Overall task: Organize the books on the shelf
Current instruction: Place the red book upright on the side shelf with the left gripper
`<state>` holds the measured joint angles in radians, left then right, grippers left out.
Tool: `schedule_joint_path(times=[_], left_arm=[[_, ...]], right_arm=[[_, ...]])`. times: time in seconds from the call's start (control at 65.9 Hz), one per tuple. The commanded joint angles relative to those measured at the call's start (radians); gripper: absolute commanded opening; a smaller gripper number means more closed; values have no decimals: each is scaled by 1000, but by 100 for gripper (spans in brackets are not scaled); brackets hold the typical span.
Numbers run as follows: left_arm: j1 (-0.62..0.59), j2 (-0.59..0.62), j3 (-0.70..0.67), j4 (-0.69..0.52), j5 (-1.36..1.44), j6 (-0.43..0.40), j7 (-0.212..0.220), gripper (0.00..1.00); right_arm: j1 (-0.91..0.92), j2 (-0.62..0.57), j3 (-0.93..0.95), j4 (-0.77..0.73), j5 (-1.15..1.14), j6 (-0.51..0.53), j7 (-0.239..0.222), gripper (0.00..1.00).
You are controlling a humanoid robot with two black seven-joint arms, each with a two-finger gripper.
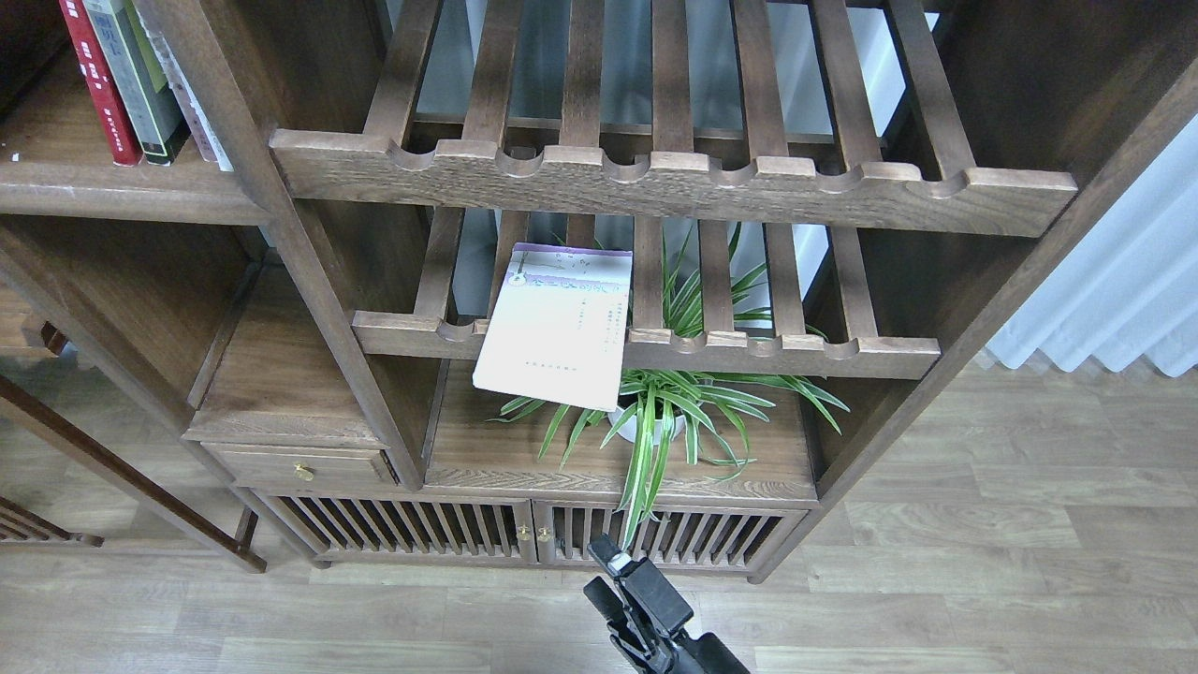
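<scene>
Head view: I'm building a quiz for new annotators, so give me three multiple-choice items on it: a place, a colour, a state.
1. Where is the pale book?
A. on the lower slatted rack
B. on the floor
C. on the solid shelf

2. What colour is the leftmost book on the solid shelf?
A. blue
B. red
C. black

3. How does the pale book lie?
A. upright, spine out
B. open, pages spread
C. closed, flat, its near end past the rack's front rail

Answers:
1 A, it rests across the slats above the plant.
2 B, the red book stands there.
3 C, its cover faces up and its corner overhangs.
</scene>
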<state>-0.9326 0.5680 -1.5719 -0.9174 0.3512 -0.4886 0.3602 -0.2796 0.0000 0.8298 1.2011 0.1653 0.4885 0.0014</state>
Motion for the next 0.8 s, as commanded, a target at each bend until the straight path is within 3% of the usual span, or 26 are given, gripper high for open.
schedule_joint_path(times=[0.0,0.334,0.79], left_arm=[[89,46,-5,-50,-44,0,0,49],[429,56,-158,-276,-158,0,-4,52],[747,47,-252,-462,-242,0,-1,54]], right_arm=[[0,0,0,-6,2,0,0,99],[14,0,0,-31,2,0,0,99],[16,0,0,-32,2,0,0,99]])
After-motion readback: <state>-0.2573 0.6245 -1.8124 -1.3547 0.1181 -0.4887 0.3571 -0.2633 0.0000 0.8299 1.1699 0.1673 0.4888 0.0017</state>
